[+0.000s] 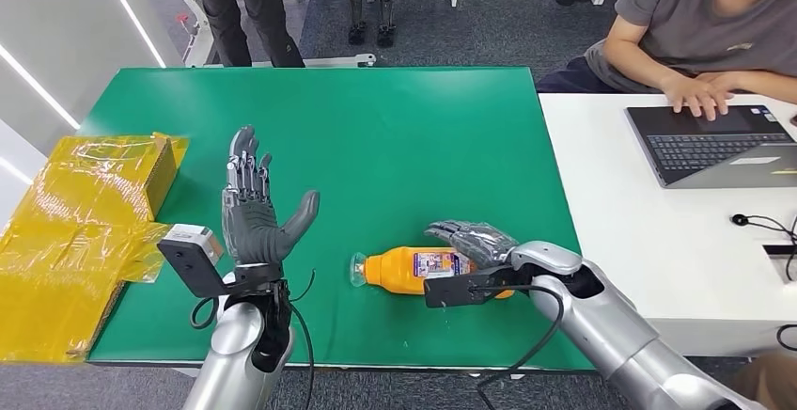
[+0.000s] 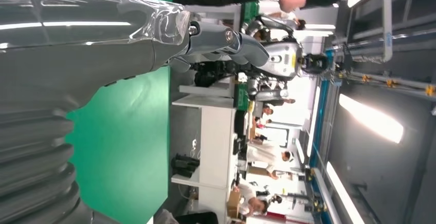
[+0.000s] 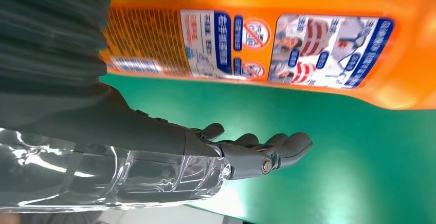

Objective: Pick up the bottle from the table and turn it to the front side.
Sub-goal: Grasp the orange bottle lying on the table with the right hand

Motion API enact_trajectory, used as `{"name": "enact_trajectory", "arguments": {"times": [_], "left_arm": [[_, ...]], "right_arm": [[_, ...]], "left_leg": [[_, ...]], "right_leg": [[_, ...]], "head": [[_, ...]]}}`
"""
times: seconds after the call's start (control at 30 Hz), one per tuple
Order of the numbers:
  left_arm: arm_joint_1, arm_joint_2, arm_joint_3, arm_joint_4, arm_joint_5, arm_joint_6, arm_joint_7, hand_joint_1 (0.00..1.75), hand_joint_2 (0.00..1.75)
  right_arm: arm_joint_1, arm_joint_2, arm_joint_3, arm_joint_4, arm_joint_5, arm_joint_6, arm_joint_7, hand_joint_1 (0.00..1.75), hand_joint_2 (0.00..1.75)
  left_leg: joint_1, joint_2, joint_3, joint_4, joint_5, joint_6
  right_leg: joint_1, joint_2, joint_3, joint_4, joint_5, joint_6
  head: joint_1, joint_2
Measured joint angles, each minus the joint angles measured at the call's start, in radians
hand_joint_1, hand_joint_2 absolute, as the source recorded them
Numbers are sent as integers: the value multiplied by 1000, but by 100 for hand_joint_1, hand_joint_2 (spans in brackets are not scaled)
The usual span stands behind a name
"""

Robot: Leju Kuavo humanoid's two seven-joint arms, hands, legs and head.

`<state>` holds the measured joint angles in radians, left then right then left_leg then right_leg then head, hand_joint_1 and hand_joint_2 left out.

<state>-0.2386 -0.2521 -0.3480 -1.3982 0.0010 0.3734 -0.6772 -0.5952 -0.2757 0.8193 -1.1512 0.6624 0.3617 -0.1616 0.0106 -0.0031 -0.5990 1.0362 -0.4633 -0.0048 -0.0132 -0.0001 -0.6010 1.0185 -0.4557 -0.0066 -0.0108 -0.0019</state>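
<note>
At the far left of the frame a crinkled yellow plastic-wrapped bundle [image 1: 80,231] lies over the edge of the green felt-covered surface [image 1: 376,137]. Just right of it, lower left of centre, my left robot hand [image 1: 256,214] stands upright above the surface, palm open, fingers spread apart and holding nothing. Right of centre, low in the frame, the orange plastic bottle with a clear cap and a printed label [image 1: 418,270] lies on its side on the green surface, cap pointing toward my left robot hand. My right robot hand [image 1: 475,243] is at the bottle's base end, fingers stretched out beside its body; in the wrist view the fingers [image 3: 257,149] extend beside the label, not closed around it. At the upper right, a person types on a dark laptop [image 1: 719,142] on a white surface [image 1: 658,241].
</note>
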Motion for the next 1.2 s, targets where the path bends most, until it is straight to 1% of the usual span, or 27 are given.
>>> {"name": "enact_trajectory", "arguments": {"times": [0.13, 0.27, 0.53, 0.73, 0.77, 0.87, 0.9, 1.07, 1.13, 1.2], "left_arm": [[-4, 1, -8, 11, 13, 11, -4, 0, 175], [-5, 0, -15, 17, 18, 11, -4, 0, 175], [-30, 0, -25, 49, 44, 18, -13, 0, 175], [-35, 0, -31, 65, 57, 20, -14, 0, 175], [-36, 0, -31, 67, 59, 19, -14, 0, 175], [-40, 0, -32, 71, 63, 18, -14, 0, 175], [-41, 0, -32, 72, 64, 17, -14, 0, 175], [-43, 0, -32, 76, 69, 14, -14, 0, 175], [-43, 0, -32, 77, 70, 13, -14, 0, 175], [-42, 0, -32, 77, 70, 12, -15, 0, 175]], "right_arm": [[-77, -2, 63, 73, -27, 15, 2, 0, 175], [-126, -2, 108, 140, -71, 30, 5, 0, 175], [-164, 8, 184, 282, -89, 19, -15, 0, 175], [-199, 14, 228, 354, -92, 51, -17, 0, 175], [-201, 14, 233, 361, -92, 53, -16, 9, 175], [-206, 14, 245, 376, -93, 44, -15, 140, 175], [-206, 14, 248, 380, -93, 34, -16, 175, 175], [-196, 14, 251, 390, -87, -55, -18, 175, 175], [-185, 16, 247, 392, -83, -117, -18, 175, 175], [-166, 22, 232, 392, -84, -199, -18, 175, 175]], "left_leg": [[0, 0, 0, 0, 0, 0], [0, -1, -1, 0, 0, 0], [0, -1, 0, 0, 0, 0], [0, 0, 3, 0, 0, 0], [0, 0, 4, 0, 0, 0], [0, 0, 5, 0, 0, 0], [0, 0, 6, 0, 0, 0], [0, 1, 7, 0, 0, 1], [0, 1, 7, 1, 0, 1], [0, 1, 7, 1, 1, 2]], "right_leg": [[0, 0, 0, 0, 0, 0], [0, -1, 0, 0, 0, 0], [0, -1, 1, 0, 0, 0], [0, -1, 3, 0, 0, 0], [0, -1, 4, 0, 0, 0], [0, 0, 5, -1, 0, 0], [0, 0, 6, -1, 0, 0], [0, 1, 8, -1, 1, 2], [0, 1, 8, -1, 2, 3], [0, 1, 9, -1, 2, 3]], "head": [[0, 0], [0, 0], [0, 0], [0, 0], [0, 0], [0, 0], [0, 0], [0, 0], [0, 0], [0, 0]]}}
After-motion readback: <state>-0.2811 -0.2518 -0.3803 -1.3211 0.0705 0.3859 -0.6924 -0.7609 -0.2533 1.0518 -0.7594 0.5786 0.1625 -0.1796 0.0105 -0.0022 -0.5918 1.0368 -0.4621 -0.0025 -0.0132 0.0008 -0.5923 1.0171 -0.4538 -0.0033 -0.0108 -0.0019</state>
